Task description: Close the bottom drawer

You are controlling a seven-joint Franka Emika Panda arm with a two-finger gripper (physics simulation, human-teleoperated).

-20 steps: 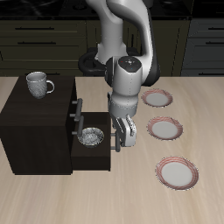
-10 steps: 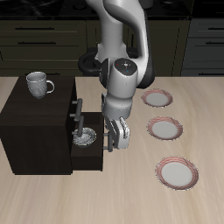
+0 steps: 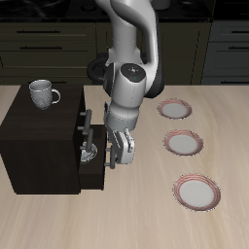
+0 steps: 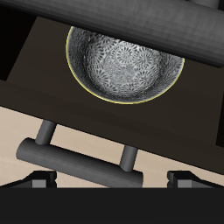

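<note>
Fingers (image 3: 119,154) sit spread apart and grasping nothing, their two tips straddling the grey bar handle (image 4: 83,164) in the wrist view, pressed at the front of the bottom drawer (image 3: 97,167); going down in size, the worktop (image 3: 126,219) carries a black-brown wooden cabinet (image 3: 39,146) near its front edge, and the bottom drawer stands a little way out of that cabinet, under the upper drawer (image 3: 82,123), which is closed. On the cabinet top rests a grey mug (image 3: 41,93), three red-rimmed plates (image 3: 184,143) lie in a row on the worktop beyond the arm, and a patterned grey bowl (image 4: 125,63) with a yellowish rim sits inside the open drawer. My judgement is that the push is well along, with only a short stretch of travel left. What could go wrong: the fingers could slip off the handle or ride over it if the push drifts sideways, leaving the drawer ajar; an off-centre shove might skew the drawer so that it binds; a hard final push could nudge the whole cabinet across the worktop and rattle the mug and bowl. No brand, label or writing can be read on anything
</note>
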